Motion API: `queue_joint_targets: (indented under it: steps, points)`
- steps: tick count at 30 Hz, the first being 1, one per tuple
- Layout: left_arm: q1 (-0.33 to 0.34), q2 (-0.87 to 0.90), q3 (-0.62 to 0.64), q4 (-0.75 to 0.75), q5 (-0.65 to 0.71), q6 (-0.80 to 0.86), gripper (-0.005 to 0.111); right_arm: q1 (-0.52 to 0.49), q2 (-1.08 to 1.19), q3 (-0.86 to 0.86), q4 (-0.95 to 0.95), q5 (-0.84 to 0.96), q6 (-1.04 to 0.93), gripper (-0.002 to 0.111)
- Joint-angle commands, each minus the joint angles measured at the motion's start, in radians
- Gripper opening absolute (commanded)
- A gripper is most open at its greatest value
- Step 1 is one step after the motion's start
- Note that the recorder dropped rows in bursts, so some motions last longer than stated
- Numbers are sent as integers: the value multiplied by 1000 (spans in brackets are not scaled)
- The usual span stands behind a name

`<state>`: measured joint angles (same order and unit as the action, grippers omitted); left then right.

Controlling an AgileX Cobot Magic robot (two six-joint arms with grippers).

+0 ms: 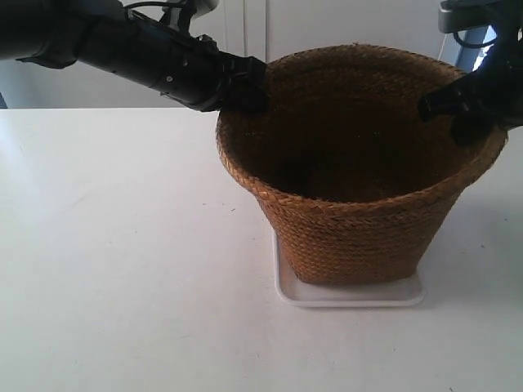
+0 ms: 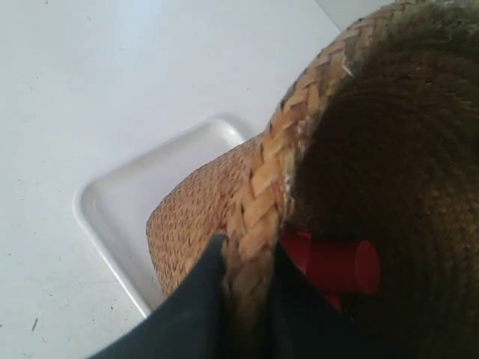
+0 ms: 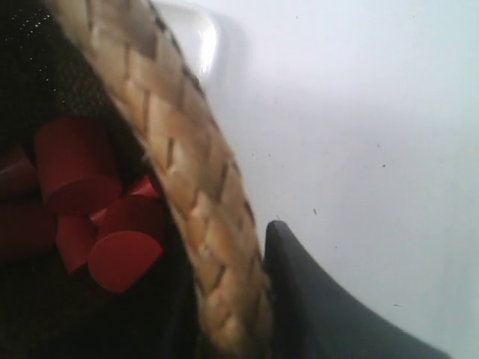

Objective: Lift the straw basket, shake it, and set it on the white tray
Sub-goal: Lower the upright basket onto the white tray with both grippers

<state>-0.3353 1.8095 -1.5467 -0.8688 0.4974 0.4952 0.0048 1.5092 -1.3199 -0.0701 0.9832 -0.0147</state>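
The brown straw basket (image 1: 359,220) stands upright with its base on the white tray (image 1: 351,296); I cannot tell whether its full weight rests there. The gripper (image 1: 245,86) of the arm at the exterior view's left clamps the rim on that side. On the opposite side of the rim is the gripper (image 1: 451,106) of the arm at the exterior view's right. In the left wrist view my left gripper (image 2: 248,253) is shut on the braided rim of the basket (image 2: 258,179), above the tray (image 2: 142,202). My right gripper (image 3: 224,258) is shut on the rim of the basket (image 3: 176,164) too.
Several red blocks lie inside the basket, among them a cylinder (image 2: 329,265) and others (image 3: 82,202). The white table (image 1: 122,261) spreads around the tray. A pale wall or cabinet (image 1: 343,24) stands behind the table.
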Motion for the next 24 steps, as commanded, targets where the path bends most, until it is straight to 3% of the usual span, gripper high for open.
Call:
queue_joint_targets:
  steps: [1, 24]
  points:
    - [5, -2, -3, 11, -17, 36, 0, -15, -1, 27, -66, -18, 23, 0]
    - [5, -2, -3, 19, -3, 64, 0, -15, -1, 77, -112, -31, 117, 0]
